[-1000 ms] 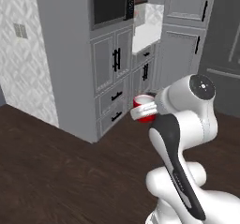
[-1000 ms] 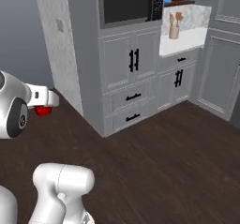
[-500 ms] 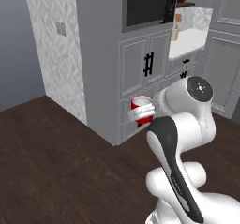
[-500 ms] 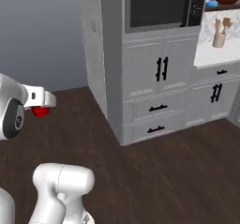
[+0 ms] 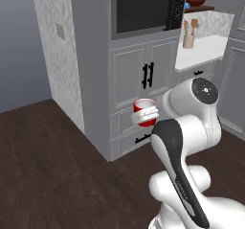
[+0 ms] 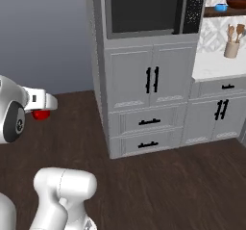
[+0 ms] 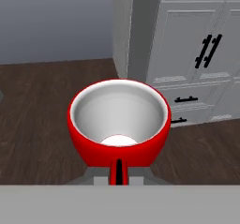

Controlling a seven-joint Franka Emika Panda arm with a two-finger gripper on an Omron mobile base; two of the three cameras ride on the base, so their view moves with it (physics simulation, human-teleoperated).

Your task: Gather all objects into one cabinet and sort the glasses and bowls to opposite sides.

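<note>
One red cup (image 7: 119, 124) sits in our gripper (image 7: 118, 170), jaws pinched tight on the near rim/wall, mouth facing back toward the hand. In left base view the cup (image 5: 144, 112) is at the gripper's (image 5: 149, 112) tip, held off the floor in front of the grey drawer stack (image 5: 128, 127). Shelf board (image 6: 225, 11) w/ blue vessel (image 6: 220, 6) & brown bowl (image 6: 236, 3) is well apart, up and to the right of the gripper (image 6: 42, 109).
</note>
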